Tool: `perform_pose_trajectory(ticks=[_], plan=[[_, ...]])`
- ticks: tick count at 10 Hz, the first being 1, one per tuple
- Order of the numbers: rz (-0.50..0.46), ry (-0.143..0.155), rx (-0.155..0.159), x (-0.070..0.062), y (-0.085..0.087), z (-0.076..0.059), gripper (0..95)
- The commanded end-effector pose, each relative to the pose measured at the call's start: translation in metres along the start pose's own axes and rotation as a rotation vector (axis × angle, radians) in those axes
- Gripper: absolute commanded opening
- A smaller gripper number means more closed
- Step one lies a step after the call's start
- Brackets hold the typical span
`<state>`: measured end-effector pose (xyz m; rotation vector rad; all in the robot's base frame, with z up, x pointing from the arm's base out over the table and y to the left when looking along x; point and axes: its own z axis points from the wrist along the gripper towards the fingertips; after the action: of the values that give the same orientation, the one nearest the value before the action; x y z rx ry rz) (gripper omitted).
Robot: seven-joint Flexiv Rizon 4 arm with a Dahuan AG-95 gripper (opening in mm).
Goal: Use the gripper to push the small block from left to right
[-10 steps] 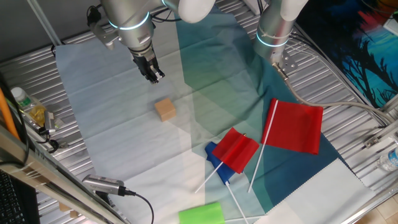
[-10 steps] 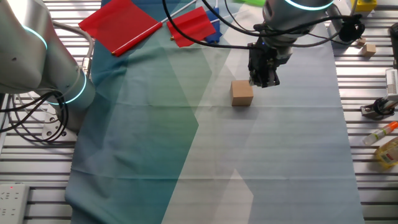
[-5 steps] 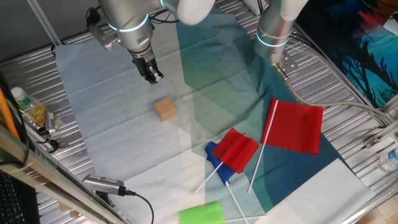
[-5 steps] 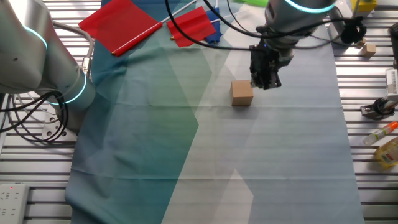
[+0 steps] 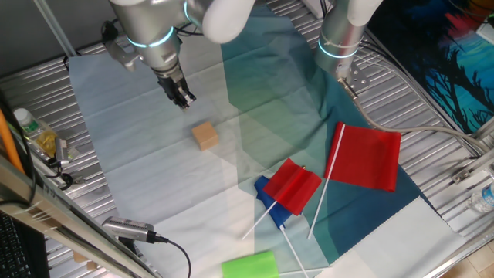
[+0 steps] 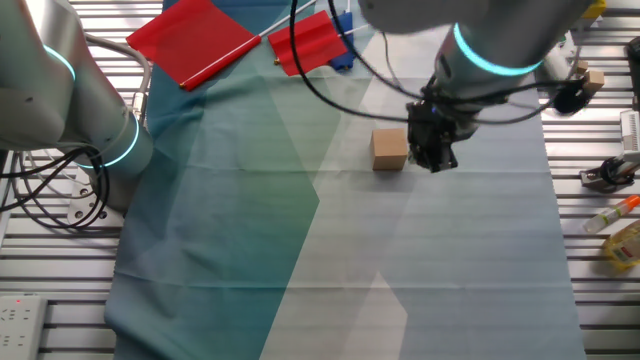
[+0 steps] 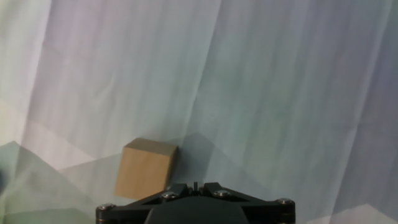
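The small block (image 5: 205, 136) is a light-brown wooden cube resting on the pale cloth. It also shows in the other fixed view (image 6: 389, 150) and in the hand view (image 7: 146, 168). The gripper (image 5: 184, 99), a black two-fingered tip under a cyan ring, is shut and empty. It hangs low over the cloth just beside the block, up and left of it in one fixed view and at the block's right side in the other fixed view (image 6: 437, 155). In the hand view the shut fingertips (image 7: 194, 186) sit just right of the block; I cannot tell whether they touch it.
Two red flags (image 5: 369, 158) (image 5: 293, 185) lie on the dark teal cloth to the right. A green flag (image 5: 249, 265) lies at the front edge. A second silver arm (image 5: 340, 35) stands at the back. A bottle (image 5: 35, 131) and a cabled device (image 5: 127, 229) sit at the left.
The gripper has shifted left and slightly down in one fixed view, ending lower beside the block. The block has not moved.
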<state>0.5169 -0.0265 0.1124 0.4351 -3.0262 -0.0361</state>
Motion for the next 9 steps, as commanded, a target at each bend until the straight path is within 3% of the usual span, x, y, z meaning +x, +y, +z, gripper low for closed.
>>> perform_pose_trajectory(ticks=[1,9], plan=[[0.0,-0.004,0.001,-0.001,0.003,0.01,0.0],[0.005,-0.031,-0.007,-0.001,0.01,0.053,0.0]])
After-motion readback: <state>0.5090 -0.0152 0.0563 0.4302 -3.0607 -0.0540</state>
